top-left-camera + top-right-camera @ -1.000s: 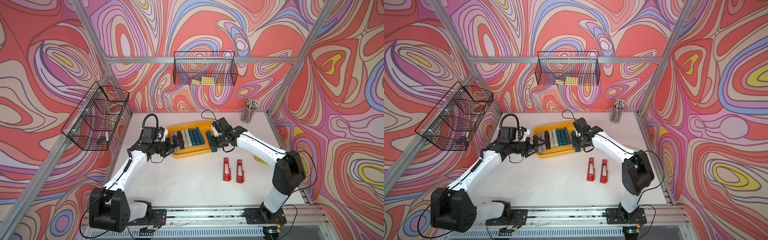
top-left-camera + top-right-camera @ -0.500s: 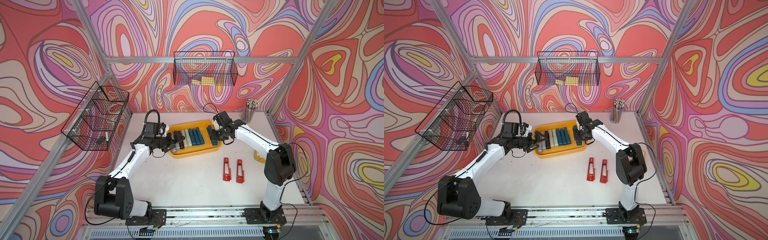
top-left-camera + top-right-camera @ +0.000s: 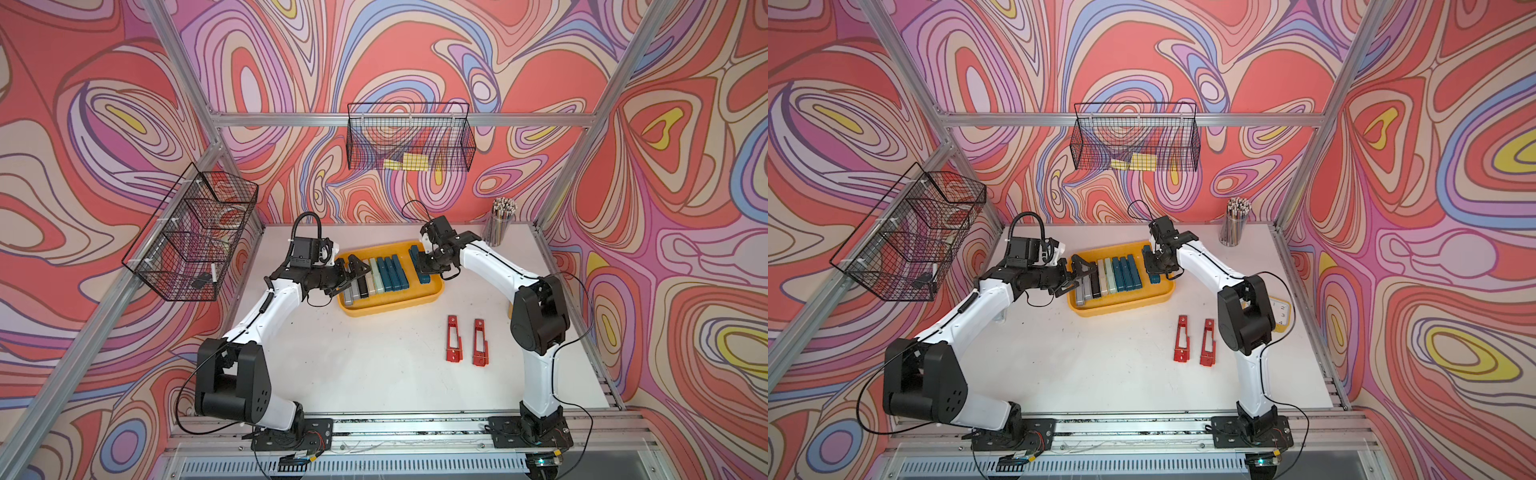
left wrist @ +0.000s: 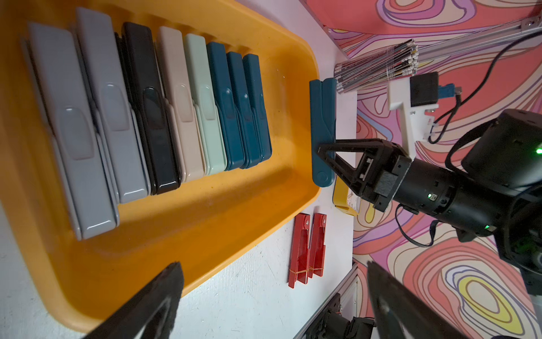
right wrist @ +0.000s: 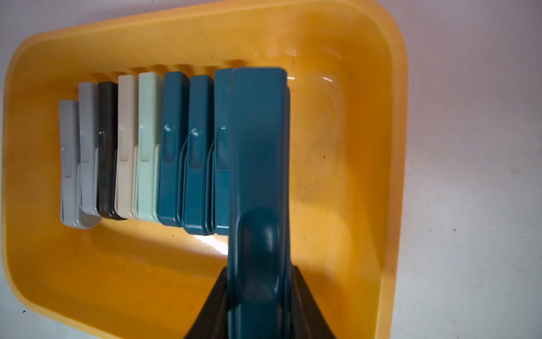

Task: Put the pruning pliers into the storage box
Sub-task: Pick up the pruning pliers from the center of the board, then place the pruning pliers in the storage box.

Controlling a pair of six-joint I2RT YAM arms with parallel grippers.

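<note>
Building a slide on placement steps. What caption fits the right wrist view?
Right gripper holding a teal pruning plier over the yellow storage box, beside the row of eight pliers inside.

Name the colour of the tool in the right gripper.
Teal; the tool shows best in the right wrist view.

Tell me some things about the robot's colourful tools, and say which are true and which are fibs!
1. The right gripper holds a teal plier over the yellow box. True.
2. The left gripper is squeezing a grey plier. False: it is open and holds nothing.
3. Two red pliers lie on the table, outside the box. True.
4. The black plier lies on the table. False: it sits in the box, between a grey one and the beige one.
</note>
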